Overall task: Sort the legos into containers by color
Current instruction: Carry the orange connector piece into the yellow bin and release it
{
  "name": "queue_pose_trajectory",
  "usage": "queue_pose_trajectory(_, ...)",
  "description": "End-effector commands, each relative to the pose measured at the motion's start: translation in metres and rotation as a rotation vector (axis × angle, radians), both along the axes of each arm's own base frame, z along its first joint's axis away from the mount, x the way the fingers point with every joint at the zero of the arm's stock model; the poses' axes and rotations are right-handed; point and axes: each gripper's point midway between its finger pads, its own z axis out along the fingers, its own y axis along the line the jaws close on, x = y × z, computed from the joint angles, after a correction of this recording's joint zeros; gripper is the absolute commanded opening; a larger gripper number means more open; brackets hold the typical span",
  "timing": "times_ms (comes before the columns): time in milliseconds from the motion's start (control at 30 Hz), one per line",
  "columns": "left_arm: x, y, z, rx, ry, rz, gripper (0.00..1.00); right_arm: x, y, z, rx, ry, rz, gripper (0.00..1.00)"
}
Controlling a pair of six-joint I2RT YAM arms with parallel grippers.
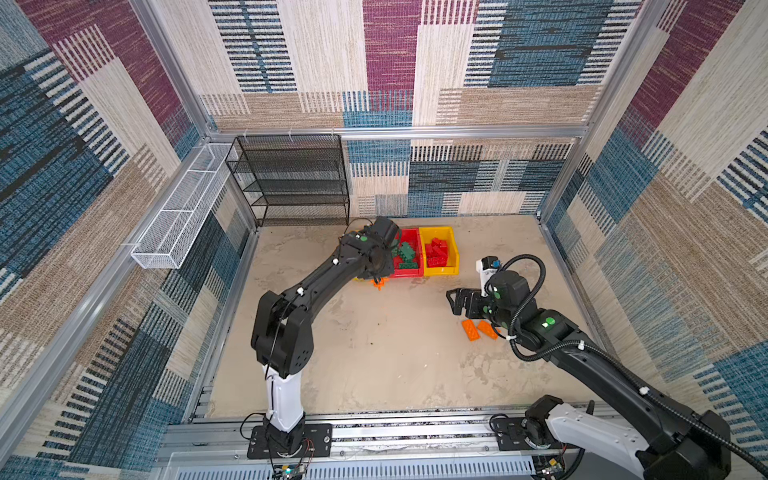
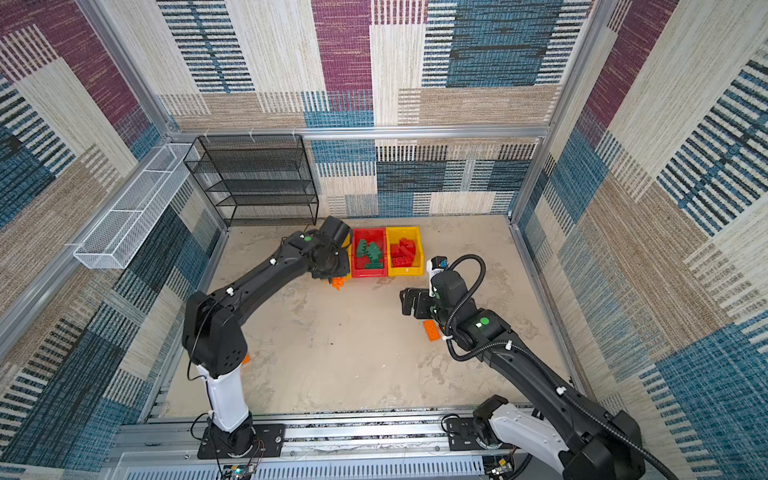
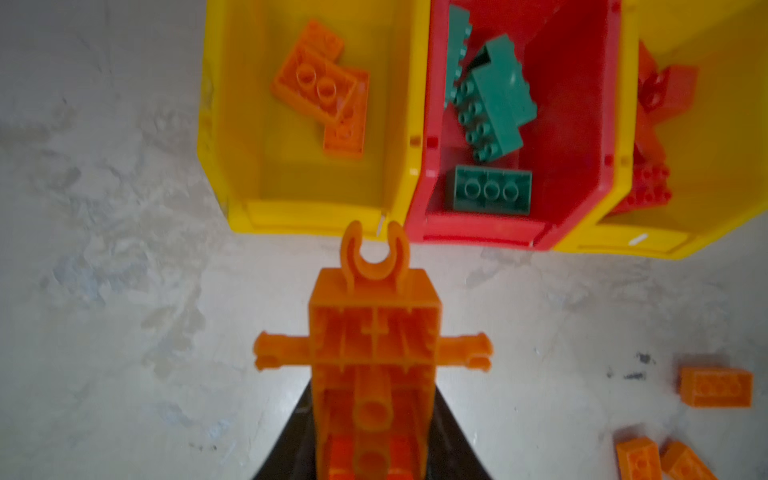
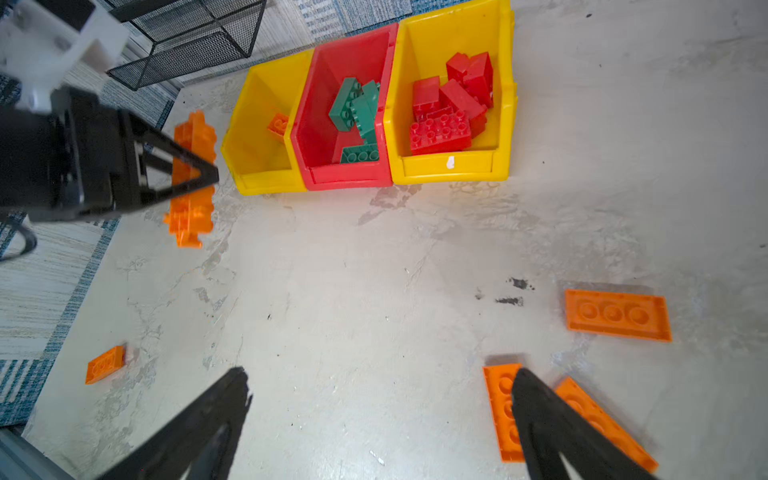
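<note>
Left gripper (image 4: 210, 174): jaws closed tight on long orange plate (image 3: 374, 345), side tabs stick out on both sides. Plate is just in front of left yellow bin (image 4: 266, 183), not inside.
Left yellow bin holds orange bricks (image 3: 316, 83); red bin (image 4: 349, 176) holds green bricks (image 3: 494, 108); right yellow bin (image 4: 449, 168) holds red bricks (image 4: 444, 116).
Right gripper (image 4: 380, 388): jaws wide, nothing between them, above table (image 4: 374, 270), near three loose flat orange bricks (image 4: 618, 314).
Small orange brick (image 4: 105, 364) lies well apart from these.
</note>
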Motion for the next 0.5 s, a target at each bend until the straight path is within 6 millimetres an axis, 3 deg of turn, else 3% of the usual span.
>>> queue_pose_trajectory(0,0.031,0.012,-0.006,0.071,0.026,-0.057,0.22,0.015,0.013,0.008,0.033,-0.033,0.028,1.00)
queue_pose_trajectory(167,0.088,0.022,-0.030,0.056,0.048,-0.023,0.25,0.027,0.017,0.003,0.021,-0.015,0.034,1.00)
queue_pose_trajectory(267,0.108,0.024,-0.038,0.020,0.027,-0.014,0.30,0.032,0.015,-0.001,0.016,-0.006,0.028,1.00)
queue_pose_trajectory(300,0.111,0.025,-0.041,0.010,0.024,-0.009,0.38,0.034,0.014,-0.004,0.013,0.002,0.025,1.00)
queue_pose_trajectory(367,0.115,0.027,-0.044,-0.015,0.022,0.001,0.64,0.036,0.012,-0.008,0.006,0.014,0.020,1.00)
queue_pose_trajectory(467,0.112,0.023,-0.044,-0.049,0.032,-0.016,0.79,0.038,0.010,-0.016,-0.001,0.032,0.011,1.00)
